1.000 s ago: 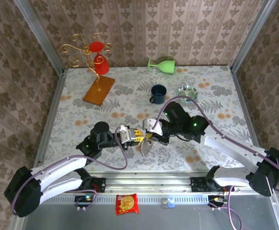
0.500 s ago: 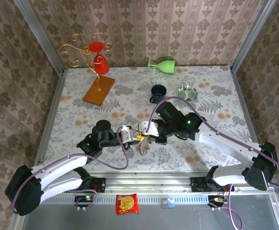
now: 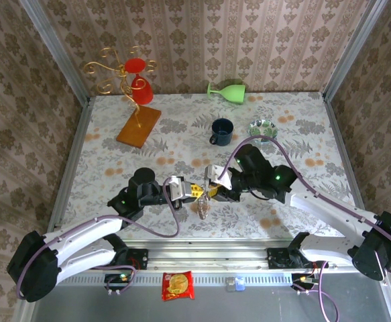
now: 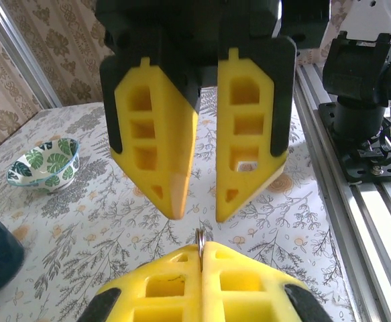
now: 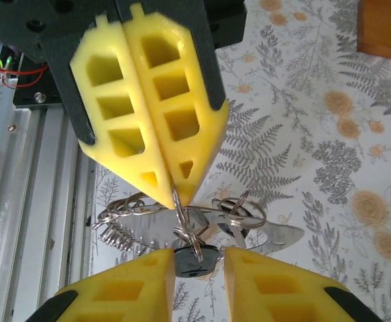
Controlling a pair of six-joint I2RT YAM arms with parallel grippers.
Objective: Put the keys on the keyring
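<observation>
The left gripper [image 5: 173, 193] is clamped on the thin wire of the keyring [image 4: 200, 237], holding it above the table [image 3: 115, 154] near the middle of its front edge. The right gripper [image 5: 198, 272] stands part open, its jaws either side of a black-headed key [image 5: 194, 259]. A good next move would be to close squarely on that head, then guide its hole along the wire's free end. The tangle of loops and keys [image 5: 249, 231] hides which keys are threaded, and the free end cannot be made out.
</observation>
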